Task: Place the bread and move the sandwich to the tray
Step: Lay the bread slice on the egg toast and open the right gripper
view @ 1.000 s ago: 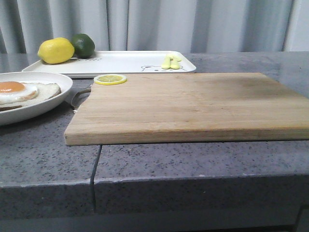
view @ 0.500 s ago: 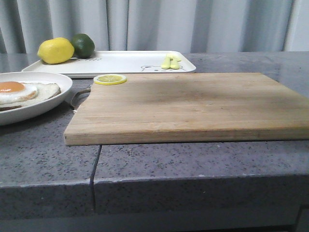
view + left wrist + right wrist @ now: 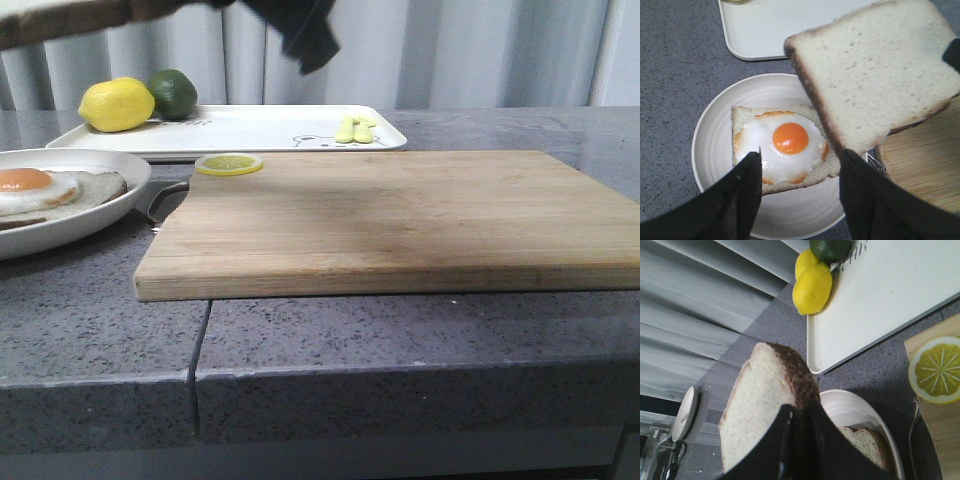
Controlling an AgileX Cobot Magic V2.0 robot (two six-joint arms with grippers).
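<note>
The right end effector [image 3: 799, 440] is pinched closed on the crust edge of the bread [image 3: 765, 405], which fills the centre of the right wrist view and shows as a pale strip along the upper left edge of the front view. The left end effector [image 3: 800, 192] stands wide apart with nothing between its fingers, low in the left wrist view; the bread [image 3: 875, 70] hangs in that view's upper right, above and apart from it. Between the open fingers lies the sandwich [image 3: 782, 145], an egg-topped slice on the white plate [image 3: 715, 145]. The plate rests on the grey speckled counter [image 3: 100, 310], at the left edge of the front view beside the wooden cutting board [image 3: 400, 220]. The tray [image 3: 260, 128] sits behind at upper centre, carrying a lemon [image 3: 116, 104] and a lime [image 3: 173, 92]. A lemon slice [image 3: 229, 163] rests on the board's far corner. Grey curtains [image 3: 480, 50] close the background.
</note>
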